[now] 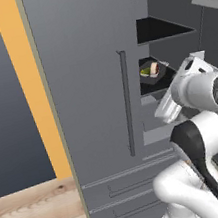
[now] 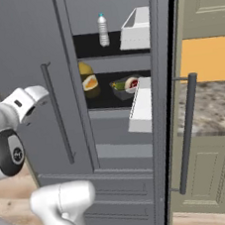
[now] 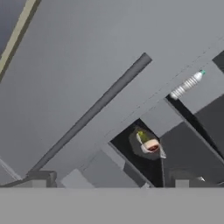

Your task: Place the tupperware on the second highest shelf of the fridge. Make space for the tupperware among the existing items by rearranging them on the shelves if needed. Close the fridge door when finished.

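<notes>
Your gripper [image 3: 113, 186] hangs released and empty outside the fridge [image 1: 86, 84]. The tupperware [image 3: 148, 143] already rests on its shelf [image 2: 110, 100], at one o'clock from the claw; the open fridge door [image 2: 172, 77] comes next.

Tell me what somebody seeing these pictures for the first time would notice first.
Most likely the tall dark grey fridge with its right door swung open. Inside, the tupperware with its red slice and green cucumber sits on a black shelf, beside yellow and orange food pieces. One shelf higher stands a clear bottle with a blue cap, and the white arm's open gripper hangs in front of the closed left door.
</notes>
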{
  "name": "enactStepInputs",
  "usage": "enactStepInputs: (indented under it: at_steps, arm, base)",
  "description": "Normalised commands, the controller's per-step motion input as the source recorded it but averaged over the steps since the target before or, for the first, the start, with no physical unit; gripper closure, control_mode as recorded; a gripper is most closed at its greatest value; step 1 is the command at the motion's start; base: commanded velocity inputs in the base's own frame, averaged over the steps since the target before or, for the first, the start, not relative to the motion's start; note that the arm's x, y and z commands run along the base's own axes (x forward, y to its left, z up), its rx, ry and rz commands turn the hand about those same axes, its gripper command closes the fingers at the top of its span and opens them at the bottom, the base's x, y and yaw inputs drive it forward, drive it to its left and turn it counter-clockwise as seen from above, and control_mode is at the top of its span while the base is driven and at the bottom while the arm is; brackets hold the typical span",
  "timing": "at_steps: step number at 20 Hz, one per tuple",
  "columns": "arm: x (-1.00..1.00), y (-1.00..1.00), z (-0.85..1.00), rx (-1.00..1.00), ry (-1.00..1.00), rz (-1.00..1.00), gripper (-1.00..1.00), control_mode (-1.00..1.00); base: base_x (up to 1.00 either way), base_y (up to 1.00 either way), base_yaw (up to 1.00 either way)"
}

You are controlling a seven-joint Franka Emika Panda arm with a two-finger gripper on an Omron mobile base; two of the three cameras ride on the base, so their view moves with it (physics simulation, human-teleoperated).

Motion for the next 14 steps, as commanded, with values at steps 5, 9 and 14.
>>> enactStepInputs:
  at_steps: [5,9,14]
  arm:
    - [-0.65,-0.83,-0.01,0.62,-0.04,-0.02,-1.00,-1.00]
    - [-0.62,-0.87,-0.04,0.45,-0.05,-0.07,-1.00,-1.00]
    - [-0.27,-0.95,0.00,0.23,0.02,-0.16,-1.00,-1.00]
  base:
    - [0.00,0.00,0.00]
    - [0.00,0.00,0.00]
    - [0.00,0.00,0.00]
